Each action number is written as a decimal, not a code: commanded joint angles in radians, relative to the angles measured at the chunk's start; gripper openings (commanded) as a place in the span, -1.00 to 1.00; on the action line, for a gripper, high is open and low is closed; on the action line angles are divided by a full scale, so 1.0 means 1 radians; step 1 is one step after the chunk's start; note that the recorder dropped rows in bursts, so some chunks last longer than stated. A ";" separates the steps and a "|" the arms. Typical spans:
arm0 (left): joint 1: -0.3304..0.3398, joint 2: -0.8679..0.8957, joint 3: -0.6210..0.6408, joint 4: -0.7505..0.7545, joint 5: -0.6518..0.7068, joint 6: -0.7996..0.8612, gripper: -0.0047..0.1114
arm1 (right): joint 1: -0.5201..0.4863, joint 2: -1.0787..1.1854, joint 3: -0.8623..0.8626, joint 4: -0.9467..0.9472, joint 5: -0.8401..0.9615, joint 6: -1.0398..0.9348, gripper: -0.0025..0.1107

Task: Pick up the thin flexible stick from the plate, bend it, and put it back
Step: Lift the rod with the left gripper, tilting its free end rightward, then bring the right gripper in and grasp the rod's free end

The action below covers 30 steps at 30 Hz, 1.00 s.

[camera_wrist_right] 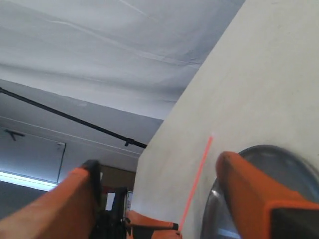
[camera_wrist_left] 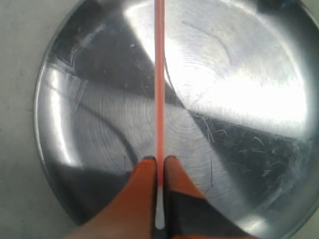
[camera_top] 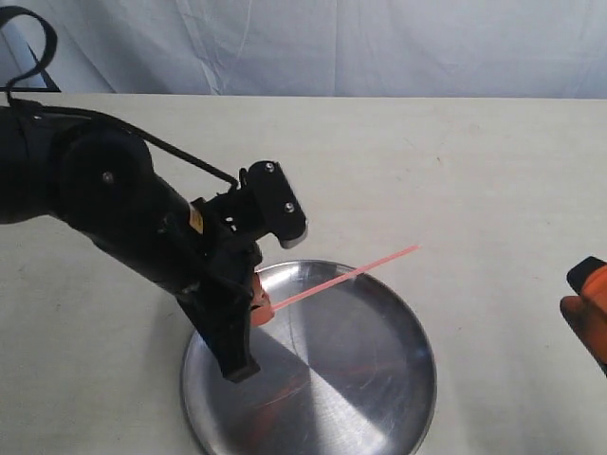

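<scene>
The thin orange-red stick (camera_top: pixel 341 277) is held straight above the steel plate (camera_top: pixel 370 379), one end pinched in my left gripper (camera_top: pixel 263 308), the other end sticking out past the plate's far rim. Seen from the left wrist, the stick (camera_wrist_left: pixel 160 79) runs out from between the shut orange fingers (camera_wrist_left: pixel 144 189), its whitish end lodged between them, with the plate (camera_wrist_left: pixel 239 99) below. My right gripper (camera_top: pixel 590 308) waits at the right edge of the table, open and holding nothing. Its wrist view shows the stick (camera_wrist_right: pixel 197 181) and plate rim (camera_wrist_right: pixel 212 209) between its spread fingers (camera_wrist_right: pixel 249 194).
The plate rests near the front of a pale beige table (camera_top: pixel 455 161). A white cloth backdrop (camera_top: pixel 332 43) hangs behind the table's far edge. The left arm's black body (camera_top: pixel 104 190) leans over the table's left side.
</scene>
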 commanded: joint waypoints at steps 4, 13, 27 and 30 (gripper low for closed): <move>-0.005 -0.081 0.003 -0.186 0.009 0.089 -0.92 | -0.005 -0.001 0.002 0.124 0.014 -0.027 0.18; -0.005 -0.120 0.003 -0.385 0.064 0.238 -0.92 | -0.005 -0.001 0.002 0.252 0.062 -0.091 0.20; -0.005 -0.121 0.003 -0.540 0.124 0.339 -0.92 | -0.005 0.011 -0.028 0.237 -0.005 -0.183 0.20; -0.005 -0.121 0.003 -0.541 0.124 0.339 -0.92 | -0.005 0.067 -0.090 0.164 -0.033 -0.204 0.20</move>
